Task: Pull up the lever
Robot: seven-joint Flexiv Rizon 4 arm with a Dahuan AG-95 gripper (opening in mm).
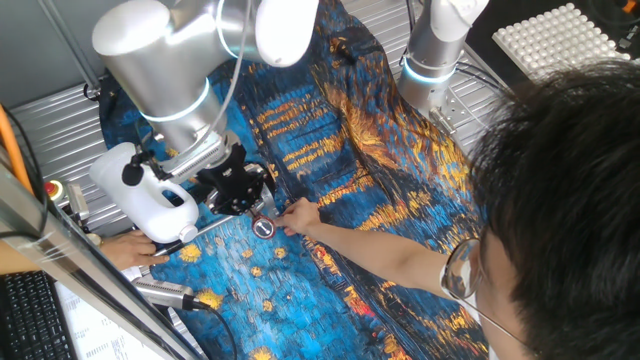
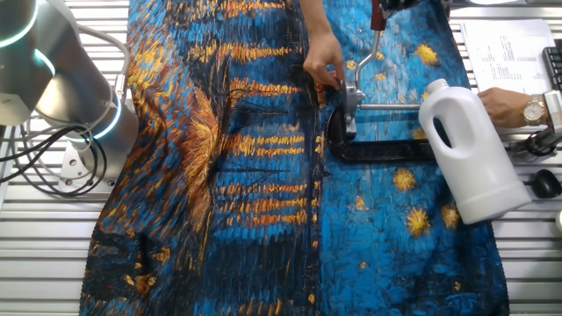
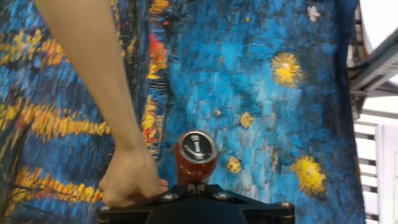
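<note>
Hand view, nearest the camera: black gripper body fills the bottom edge; fingertips not visible, so whether the gripper (image 1: 250, 200) is parted or closed cannot be told. Just beyond it, the lever (image 3: 196, 155) seen end-on (dark red sleeve, silver round cap facing the lens), standing up from the clamp. A person's hand (image 3: 132, 182) rests immediately left of the lever, fingers at the clamp's edge.

One fixed view: gripper sits low over the clamp (image 2: 351, 118), with the lever's cap showing right beside it; the person's fingers touch that spot. White jug (image 1: 150, 195) lies just left of the gripper.

Other fixed view: the lever rises upright from the clamp's silver head; long silver rod (image 2: 391, 107) runs from the head toward the jug. All on the blue-and-yellow painted cloth (image 2: 263, 211).
</note>
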